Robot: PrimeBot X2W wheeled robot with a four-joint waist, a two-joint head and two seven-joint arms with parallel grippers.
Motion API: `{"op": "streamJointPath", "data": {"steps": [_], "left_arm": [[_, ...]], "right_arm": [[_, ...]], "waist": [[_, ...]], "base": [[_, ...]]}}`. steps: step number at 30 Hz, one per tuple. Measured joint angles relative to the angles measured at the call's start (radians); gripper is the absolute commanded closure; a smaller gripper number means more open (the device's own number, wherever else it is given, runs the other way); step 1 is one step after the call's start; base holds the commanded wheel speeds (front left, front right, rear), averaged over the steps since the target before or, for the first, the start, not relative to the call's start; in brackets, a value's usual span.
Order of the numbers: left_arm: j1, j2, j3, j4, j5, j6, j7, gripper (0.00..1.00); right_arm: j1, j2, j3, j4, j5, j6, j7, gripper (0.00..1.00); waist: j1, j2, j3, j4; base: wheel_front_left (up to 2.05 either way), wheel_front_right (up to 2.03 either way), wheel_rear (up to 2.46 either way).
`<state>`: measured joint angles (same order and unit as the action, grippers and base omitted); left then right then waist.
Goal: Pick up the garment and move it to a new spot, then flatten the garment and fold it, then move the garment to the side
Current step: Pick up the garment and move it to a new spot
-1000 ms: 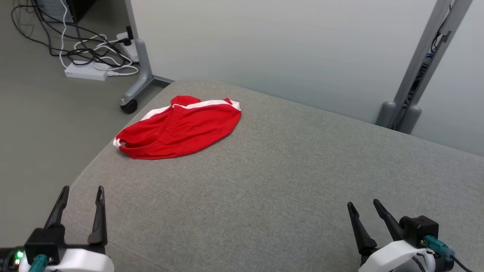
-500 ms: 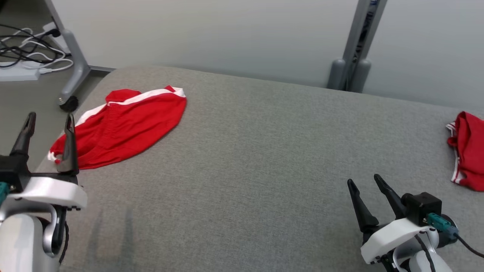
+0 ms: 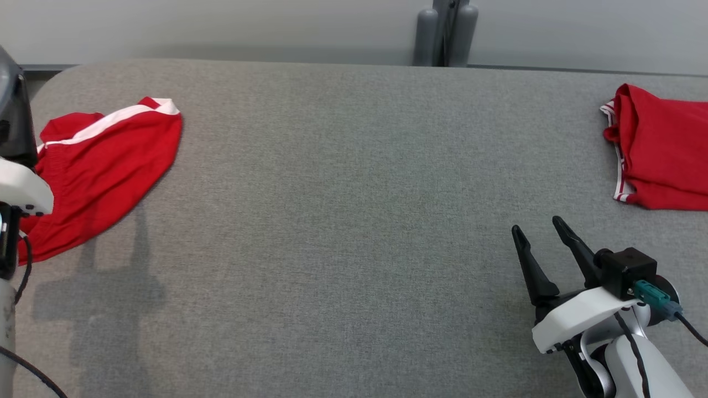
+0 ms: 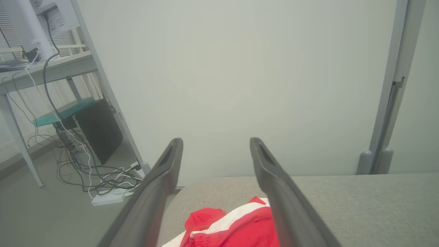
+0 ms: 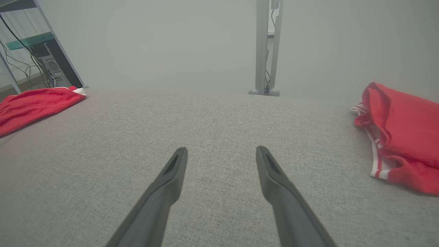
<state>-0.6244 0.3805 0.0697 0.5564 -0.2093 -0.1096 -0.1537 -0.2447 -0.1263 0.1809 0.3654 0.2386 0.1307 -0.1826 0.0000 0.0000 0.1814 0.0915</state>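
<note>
- Grey fabric pad (image 3: 354,193) takes up most of the head view.
- Two red things sit on it, well apart. The left shorts (image 3: 105,166), with a white stripe, lie loose and half spread near the pad's left end. The right shorts (image 3: 661,149) are folded into a compact stack at the far right edge.
- Best guess on the step: right at the pick-up, since nothing's lifted or flattened. The left shorts look like the target because the left gripper (image 4: 216,140) hangs high over that end of the pad, though the pictures don't really settle that.
- The next move would need that gripper to tip down onto an edge of the cloth, waistband or hem. It should pinch a fold there rather than poke the pad.
- The wrist view shows the left gripper up in the air, aimed at the wall (image 4: 219,68), with the shorts low between its fingers (image 4: 164,178). It's spread wide, holding nothing and touching nothing.
- The right gripper (image 3: 535,224) sits low over the pad near the robot, apart from both shorts. It's also spread wide and has nothing in it.
</note>
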Motion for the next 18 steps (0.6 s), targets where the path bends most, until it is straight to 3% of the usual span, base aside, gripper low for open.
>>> {"op": "streamJointPath", "data": {"steps": [9,14,18], "left_arm": [[-0.161,0.076,-0.044,0.23,-0.061,-0.017,0.074,0.0],[-0.221,0.108,-0.103,0.352,-0.121,-0.019,0.172,0.0],[-0.251,0.144,-0.199,0.429,-0.202,-0.019,0.311,0.0]], "right_arm": [[-0.038,-0.006,-0.008,-0.016,-0.002,0.0,0.009,0.0],[-0.05,-0.01,-0.015,-0.027,-0.008,0.0,0.013,0.0],[-0.055,-0.016,-0.021,-0.04,-0.01,0.0,0.024,0.0]], "waist": [[0.0,0.0,0.084,-0.079],[0.0001,0.0,0.122,-0.119],[0.0,0.0,0.153,-0.149]], "base": [[0.0,0.0,0.0],[0.0,0.0,0.0],[0.0,0.0,0.0]]}}
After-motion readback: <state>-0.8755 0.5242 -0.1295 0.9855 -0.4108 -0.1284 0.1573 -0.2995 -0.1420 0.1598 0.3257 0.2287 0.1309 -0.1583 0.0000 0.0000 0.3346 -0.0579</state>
